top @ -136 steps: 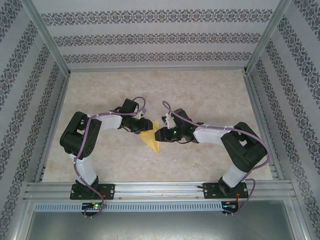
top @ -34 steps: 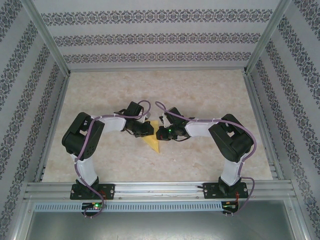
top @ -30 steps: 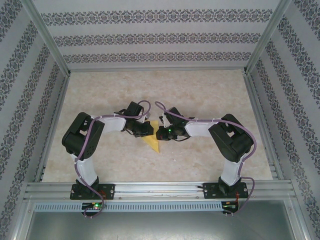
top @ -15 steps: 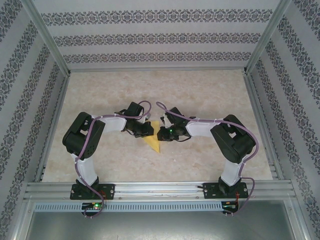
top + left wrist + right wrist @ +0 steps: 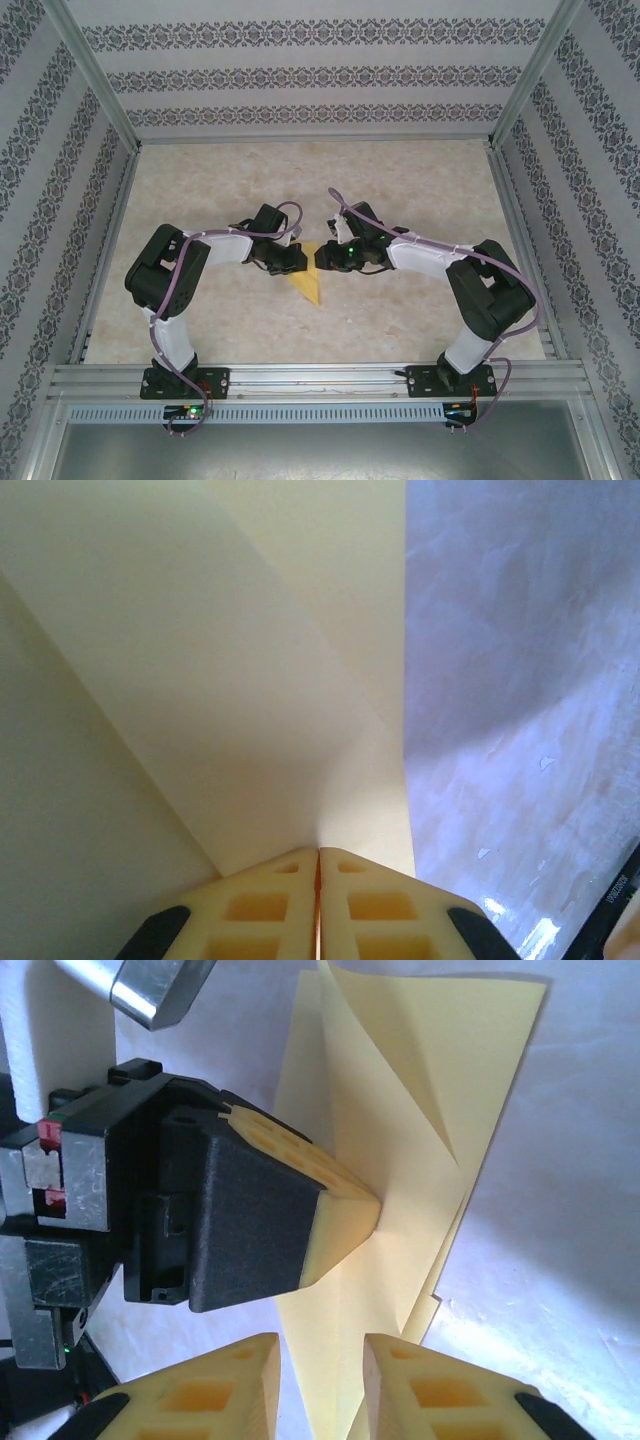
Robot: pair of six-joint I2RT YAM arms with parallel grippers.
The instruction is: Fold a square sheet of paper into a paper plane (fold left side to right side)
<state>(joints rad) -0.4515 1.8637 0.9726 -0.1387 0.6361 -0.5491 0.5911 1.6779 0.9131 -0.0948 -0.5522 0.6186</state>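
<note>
R jaws parted; L jaws pinch yellow paper (image 5: 400, 1140) just ahead.

from above we lose the far part of the yellow paper (image 5: 309, 284) under the left gripper (image 5: 297, 258) and right gripper (image 5: 322, 262), its edges run off our left wrist view, its lower end cut off between our cropped right fingers (image 5: 440, 1390)

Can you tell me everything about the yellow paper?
The yellow paper is thin and plain, folded into a pointed wedge with overlapping layers and sharp creases. It lies on the pale marbled table. The left gripper pinches it at a crease; the right gripper is open at its narrow end.
</note>
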